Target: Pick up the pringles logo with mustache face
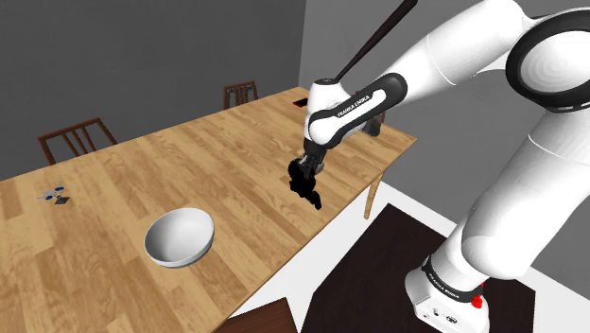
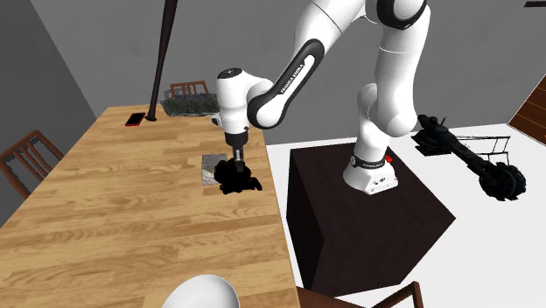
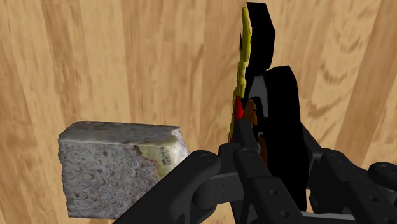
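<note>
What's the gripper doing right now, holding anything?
Gripper: closed on the Pringles logo, a thin flat piece clasped edge-on between the fingers, next to the grey block.

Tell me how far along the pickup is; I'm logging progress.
Done: the gripper is at the logo, beside the grey block. In hand: its fingers clasp the logo edge-on. Left: lifting it clear of the table; I can't tell if it's off yet.
</note>
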